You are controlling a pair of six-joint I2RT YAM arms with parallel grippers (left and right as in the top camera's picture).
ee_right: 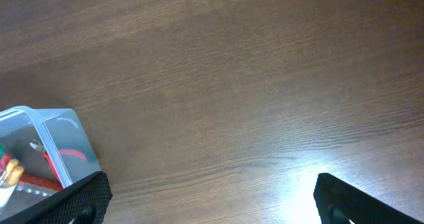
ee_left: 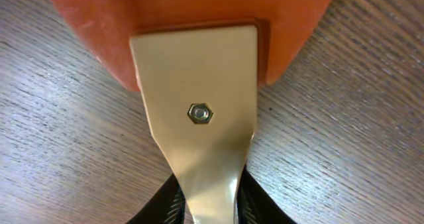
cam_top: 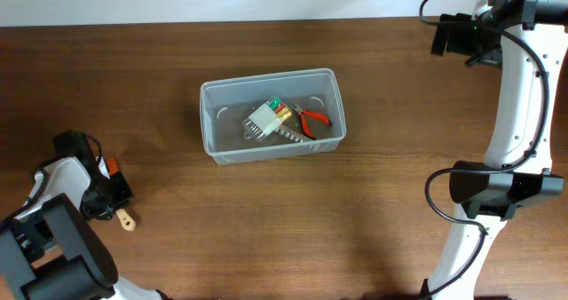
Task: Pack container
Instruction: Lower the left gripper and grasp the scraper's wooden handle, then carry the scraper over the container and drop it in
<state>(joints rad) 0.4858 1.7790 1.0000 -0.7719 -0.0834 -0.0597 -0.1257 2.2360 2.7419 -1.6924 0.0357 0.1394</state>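
At the left of the table point(cam_top: 355, 238), we see the left gripper point(cam_top: 108, 193) pinching a scraper point(ee_left: 199, 85). Its fingers point(ee_left: 162, 212) press on both sides of the brass shank, and the orange blade lies flat on the wood. The container point(cam_top: 213, 131) stands mid-table, well apart from both arms, and holds red-handled pliers point(cam_top: 312, 120) and a white block point(cam_top: 263, 118). At far right, the right gripper point(ee_right: 212, 204) hangs over the table with its jaws spread wide.

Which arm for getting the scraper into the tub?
Left. The left gripper has its fingers on both sides of the scraper; the right gripper is open, empty, apart from the tub.
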